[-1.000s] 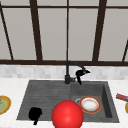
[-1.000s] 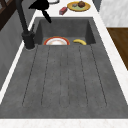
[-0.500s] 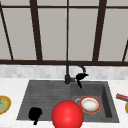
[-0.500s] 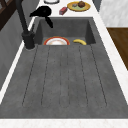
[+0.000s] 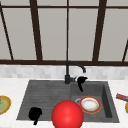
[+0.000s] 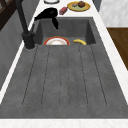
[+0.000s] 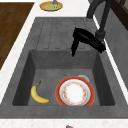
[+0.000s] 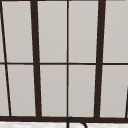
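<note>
The right robot hand point(image 5: 81, 81) hovers over the basin's back edge beside the faucet point(image 5: 68, 75), fingers relaxed and pointing down, holding nothing. Below it in the sink point(image 7: 25, 72) lie a red-rimmed plate point(image 7: 75, 92) and a banana point(image 7: 37, 94). The left robot hand point(image 5: 35, 113) hangs over the drainboard, its fingers unclear.

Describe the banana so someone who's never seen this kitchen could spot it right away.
Start at the dark grey sink and look into its deep basin, below the right hand that hangs by the faucet. On the basin floor, beside the red-rimmed plate, lies the banana. It is the only yellow, curved thing in the basin; the plate is round.
</note>
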`<state>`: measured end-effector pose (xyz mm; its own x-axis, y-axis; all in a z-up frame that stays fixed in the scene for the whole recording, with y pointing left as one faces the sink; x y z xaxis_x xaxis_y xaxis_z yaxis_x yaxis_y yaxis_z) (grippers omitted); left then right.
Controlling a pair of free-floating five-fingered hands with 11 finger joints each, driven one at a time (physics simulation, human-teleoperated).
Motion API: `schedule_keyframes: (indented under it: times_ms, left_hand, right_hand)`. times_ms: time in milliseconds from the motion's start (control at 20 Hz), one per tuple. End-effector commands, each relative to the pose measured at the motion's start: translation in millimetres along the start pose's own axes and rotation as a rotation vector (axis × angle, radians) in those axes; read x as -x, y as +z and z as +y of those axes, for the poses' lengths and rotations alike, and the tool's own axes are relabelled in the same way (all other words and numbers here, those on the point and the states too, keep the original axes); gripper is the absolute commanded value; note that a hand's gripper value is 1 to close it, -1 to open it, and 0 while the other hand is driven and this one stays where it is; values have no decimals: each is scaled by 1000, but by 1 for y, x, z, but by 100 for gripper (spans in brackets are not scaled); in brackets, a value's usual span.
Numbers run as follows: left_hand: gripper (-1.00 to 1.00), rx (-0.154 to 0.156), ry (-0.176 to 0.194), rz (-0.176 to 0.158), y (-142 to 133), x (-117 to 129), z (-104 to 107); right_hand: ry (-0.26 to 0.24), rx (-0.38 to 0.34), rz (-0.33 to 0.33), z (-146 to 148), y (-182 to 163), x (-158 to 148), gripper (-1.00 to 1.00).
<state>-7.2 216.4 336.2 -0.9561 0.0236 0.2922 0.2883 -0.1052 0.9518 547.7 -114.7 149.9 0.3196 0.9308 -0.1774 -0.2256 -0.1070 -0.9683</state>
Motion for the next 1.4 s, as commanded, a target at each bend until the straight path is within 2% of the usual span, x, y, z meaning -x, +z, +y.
schedule_keyframes:
  times_ms: [0, 400, 650, 950, 1250, 1350]
  left_hand:
    - [0, 0, 0, 0, 0, 0, 0]
    - [0, 0, 0, 0, 0, 0, 0]
    - [0, 0, 0, 0, 0, 0, 0]
    - [0, 0, 0, 0, 0, 0, 0]
    - [0, 0, 0, 0, 0, 0, 0]
    - [0, 0, 0, 0, 0, 0, 0]
  right_hand:
    - [-37, -22, -49, 7, 17, 20, -100]
    - [-91, -27, -75, -2, 34, 70, -100]
    - [-133, -77, -84, -19, 46, 99, -100]
    - [-127, -138, -91, -23, 71, 135, -100]
    - [-143, -172, -100, -31, 92, 170, -100]
    - [-143, -213, -107, -32, 94, 180, -100]
